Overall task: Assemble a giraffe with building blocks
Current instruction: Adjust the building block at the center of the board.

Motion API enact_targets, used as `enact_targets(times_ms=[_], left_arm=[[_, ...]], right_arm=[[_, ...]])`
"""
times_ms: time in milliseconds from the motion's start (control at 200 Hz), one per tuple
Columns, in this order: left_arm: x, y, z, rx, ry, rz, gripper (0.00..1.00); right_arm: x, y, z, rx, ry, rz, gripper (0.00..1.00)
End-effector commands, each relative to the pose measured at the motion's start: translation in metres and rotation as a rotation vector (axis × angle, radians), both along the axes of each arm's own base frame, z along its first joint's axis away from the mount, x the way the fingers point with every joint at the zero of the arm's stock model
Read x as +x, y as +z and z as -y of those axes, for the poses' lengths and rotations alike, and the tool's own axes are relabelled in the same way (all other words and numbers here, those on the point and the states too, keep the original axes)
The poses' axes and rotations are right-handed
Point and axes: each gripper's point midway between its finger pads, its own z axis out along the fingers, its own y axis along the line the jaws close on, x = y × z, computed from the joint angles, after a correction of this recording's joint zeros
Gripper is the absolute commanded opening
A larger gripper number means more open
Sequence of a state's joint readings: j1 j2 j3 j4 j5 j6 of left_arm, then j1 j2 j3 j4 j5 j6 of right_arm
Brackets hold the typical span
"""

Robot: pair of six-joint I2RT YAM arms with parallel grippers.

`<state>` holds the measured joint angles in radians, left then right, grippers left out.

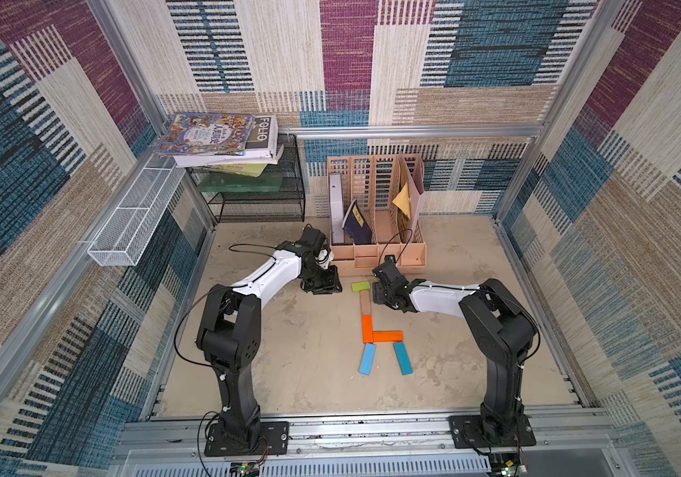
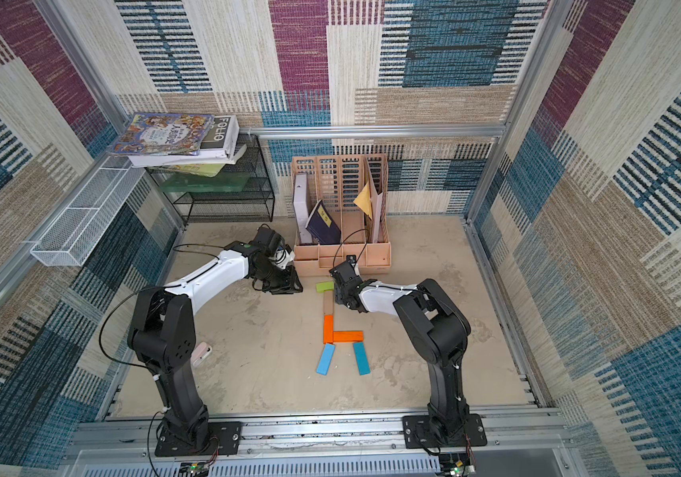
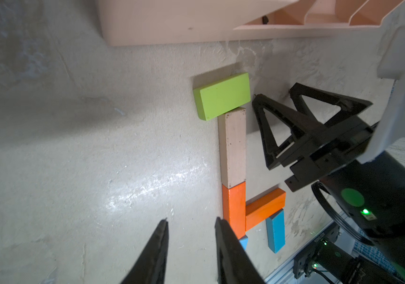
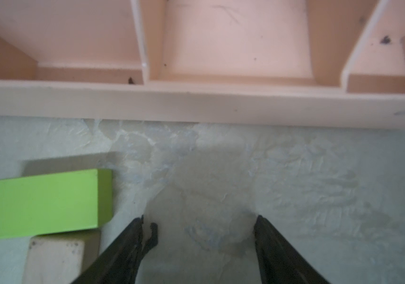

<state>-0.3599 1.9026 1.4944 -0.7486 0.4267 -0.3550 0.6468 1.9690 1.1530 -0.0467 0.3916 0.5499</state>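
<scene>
Wooden blocks [image 1: 373, 336], six of them, lay flat on the bench [image 1: 289, 363] as a finished-looking giraffe [image 2: 332, 330], right of centre and between the two arms. A lime-green head [image 1: 361, 286] sat crosswise and slightly tilted at the far end, touching the tan neck [image 1: 365, 304] and overhanging it to the left. The neck butted onto an orange L-shaped body [image 1: 367, 328], and two blue legs [image 1: 367, 359] splayed out at the near end. By the look of it, every piece was in place and little remained to do.

These pieces looked light, stiff and smoothly painted, so I judged they would slide at a slight push. They only abutted, so a nudge to one would likely shift its neighbours. Any correction would best grip a block across its narrow width, on the long sides near mid-length, coming straight down.

Just right of the head and neck, the right fingers [image 4: 122, 246] stood wide apart over bare bench, holding nothing. The left fingers [image 3: 154, 250], left of the head, were parted only narrowly and were also empty.

Beyond the head stood a pinkish file organiser [image 1: 376, 256], close enough to crowd any lift. A small pinkish case [image 2: 201, 354] lay well apart beside the left arm.
</scene>
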Motion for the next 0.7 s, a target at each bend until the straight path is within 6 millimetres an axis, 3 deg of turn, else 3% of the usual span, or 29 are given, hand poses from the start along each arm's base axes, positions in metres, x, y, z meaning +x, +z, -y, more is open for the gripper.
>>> enact_targets(times_ms=[0, 180, 696], left_arm=[[-0.001, -0.006, 0.001, -0.005, -0.008, -0.021, 0.36], [-0.006, -0.027, 0.002, 0.005, -0.002, -0.091, 0.34], [-0.005, -0.029, 0.004, 0.003, -0.010, -0.097, 0.34]], right_arm=[[0.006, -0.001, -0.004, -0.002, 0.009, 0.008, 0.74], [0.011, -0.002, -0.004, 0.008, 0.004, 0.009, 0.74], [0.013, -0.008, -0.017, 0.106, 0.075, -0.016, 0.74]])
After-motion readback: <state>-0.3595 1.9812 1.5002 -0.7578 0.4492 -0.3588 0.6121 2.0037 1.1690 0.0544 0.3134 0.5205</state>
